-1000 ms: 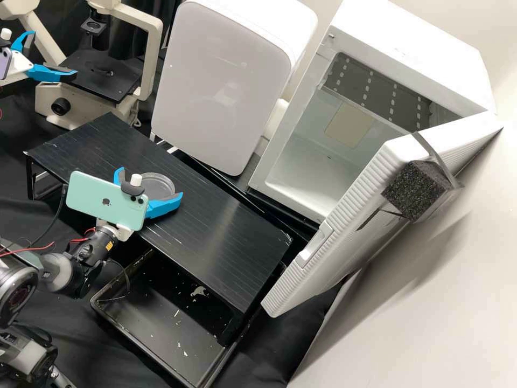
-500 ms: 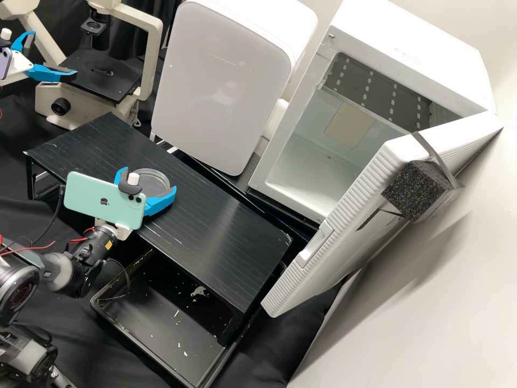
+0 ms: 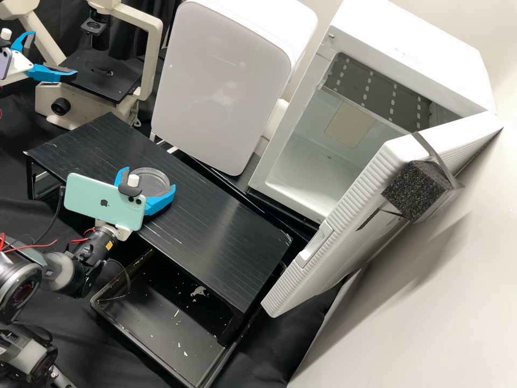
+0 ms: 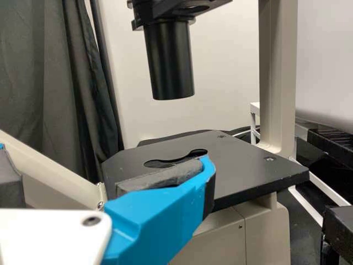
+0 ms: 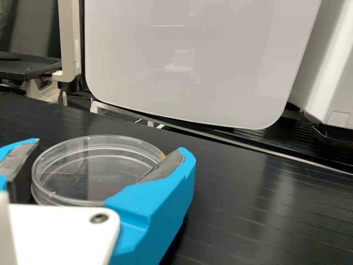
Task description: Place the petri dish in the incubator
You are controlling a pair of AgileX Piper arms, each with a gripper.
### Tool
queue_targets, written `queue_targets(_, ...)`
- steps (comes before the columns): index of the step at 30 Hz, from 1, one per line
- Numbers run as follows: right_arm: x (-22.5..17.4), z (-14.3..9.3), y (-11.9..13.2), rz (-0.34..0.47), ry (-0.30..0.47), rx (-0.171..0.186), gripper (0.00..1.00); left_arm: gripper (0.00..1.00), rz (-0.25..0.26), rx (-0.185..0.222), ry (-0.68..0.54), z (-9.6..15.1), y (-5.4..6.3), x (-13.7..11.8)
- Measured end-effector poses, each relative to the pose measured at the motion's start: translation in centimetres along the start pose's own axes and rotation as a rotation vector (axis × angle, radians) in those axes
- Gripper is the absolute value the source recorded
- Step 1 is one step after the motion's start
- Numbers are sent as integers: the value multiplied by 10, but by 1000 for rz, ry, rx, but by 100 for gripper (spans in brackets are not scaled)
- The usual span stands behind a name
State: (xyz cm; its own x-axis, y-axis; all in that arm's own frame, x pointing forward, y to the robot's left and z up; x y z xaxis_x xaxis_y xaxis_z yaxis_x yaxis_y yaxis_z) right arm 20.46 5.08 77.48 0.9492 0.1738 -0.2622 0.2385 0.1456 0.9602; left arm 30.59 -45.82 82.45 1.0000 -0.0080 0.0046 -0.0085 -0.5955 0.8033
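We were at the grab step, dish (image 5: 99,172) pinched
Our right gripper (image 3: 148,180) had its fingers snug on both sides of it, on the black stand (image 3: 226,231); the left gripper's (image 3: 54,54) were spread, holding nothing. Next, we figured, came a level lift towards the open incubator (image 3: 414,54).
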Motion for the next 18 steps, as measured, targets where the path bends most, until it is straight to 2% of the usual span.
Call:
queue_targets(3, 0, 2, 1, -4, 2, -4, 0, 100, 0, 0, 0, 0, 0, 0)
queue_targets(8, -5, 9, 11, 11, 6, 11, 0, 100, 0, 0, 0, 0, 0, 0)
queue_targets(11, -6, 18, 21, 33, -16, 22, 0, 100, 0, 0, 0, 0, 0, 0)
queue_targets(15, -6, 36, 41, 100, -79, 40, 0, 100, 0, 0, 0, 0, 0, 0)
queue_targets(18, -5, 52, 65, 200, -118, 60, 0, 100, 0, 0, 0, 0, 0, 0)
